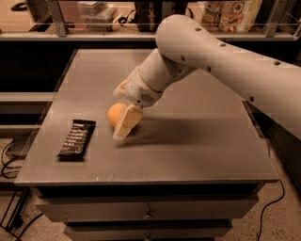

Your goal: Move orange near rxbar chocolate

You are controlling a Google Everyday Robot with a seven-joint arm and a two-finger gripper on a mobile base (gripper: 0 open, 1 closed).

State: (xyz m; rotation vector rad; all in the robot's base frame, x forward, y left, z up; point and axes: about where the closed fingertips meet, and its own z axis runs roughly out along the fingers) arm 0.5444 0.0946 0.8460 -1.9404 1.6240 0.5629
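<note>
The orange (114, 114) is a small round fruit on the grey table (197, 150), left of centre. My gripper (120, 117) is around it: one pale finger (126, 123) stands in front of the fruit and reaches down to the table, the other finger is behind it near the wrist. The gripper looks open around the orange. The rxbar chocolate (77, 138) lies flat in its black wrapper near the table's front left, a short gap to the left of the orange.
The large white arm (225, 61) crosses from the right over the table's middle. A shelf with packages (230, 14) runs along the back. Drawers sit under the table's front edge (146, 181). Cables lie on the floor at the left.
</note>
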